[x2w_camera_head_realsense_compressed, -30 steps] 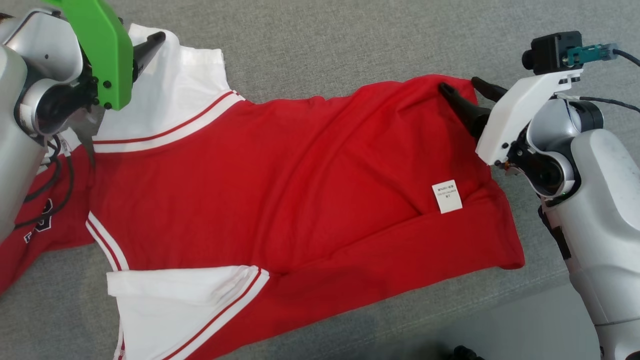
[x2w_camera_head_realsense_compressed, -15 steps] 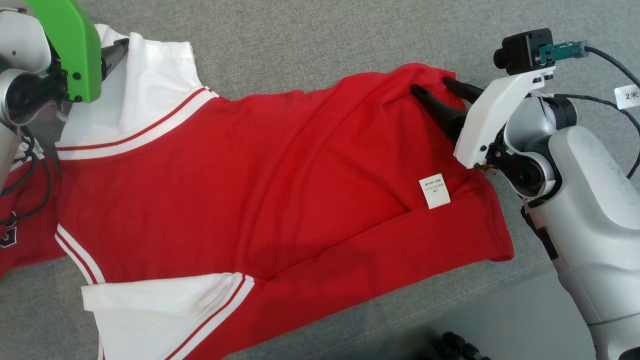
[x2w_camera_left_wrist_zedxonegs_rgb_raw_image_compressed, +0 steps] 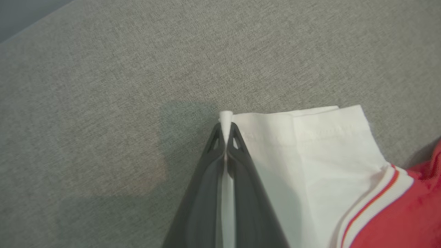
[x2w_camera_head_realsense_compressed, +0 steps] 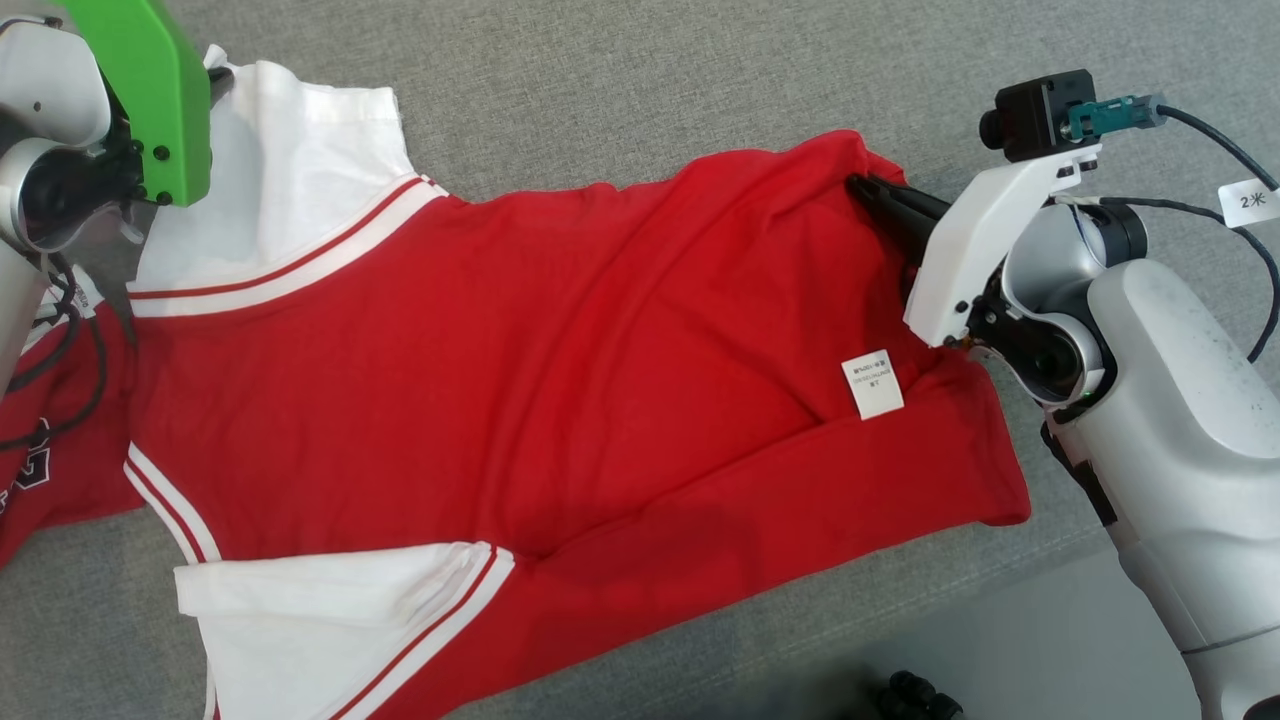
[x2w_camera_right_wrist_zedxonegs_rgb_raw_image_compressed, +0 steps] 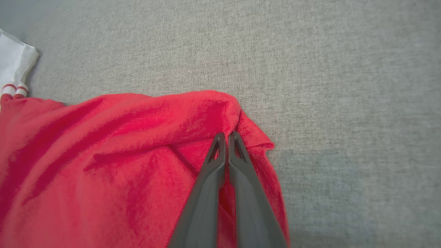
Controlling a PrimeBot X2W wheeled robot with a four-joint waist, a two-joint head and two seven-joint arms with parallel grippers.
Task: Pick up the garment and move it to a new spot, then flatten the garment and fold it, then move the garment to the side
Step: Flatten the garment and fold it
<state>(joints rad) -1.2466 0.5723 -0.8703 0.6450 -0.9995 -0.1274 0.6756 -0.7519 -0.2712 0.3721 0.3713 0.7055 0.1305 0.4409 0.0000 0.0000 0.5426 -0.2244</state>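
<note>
Left gripper point(x2w_camera_left_wrist_zedxonegs_rgb_raw_image_compressed: 225, 131) pinches a corner of the white sleeve point(x2w_camera_left_wrist_zedxonegs_rgb_raw_image_compressed: 310, 155), and the right gripper point(x2w_camera_right_wrist_zedxonegs_rgb_raw_image_compressed: 226, 137) is clamped on a red fold at the far hem corner of the shirt point(x2w_camera_head_realsense_compressed: 560, 370). The shirt lies spread on the grey cloth surface point(x2w_camera_head_realsense_compressed: 620, 90) between the arms, its white label point(x2w_camera_head_realsense_compressed: 873, 384) near the right gripper.

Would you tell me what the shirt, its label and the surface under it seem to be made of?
Shirt: soft matte knit, probably cotton jersey; it drapes in loose creases.
Label: thin white printed tag; cloth or paper, I cannot tell.
Surface: grey matte woven fabric, like upholstery; a fine flecked weave shows in the wrist views.
</note>
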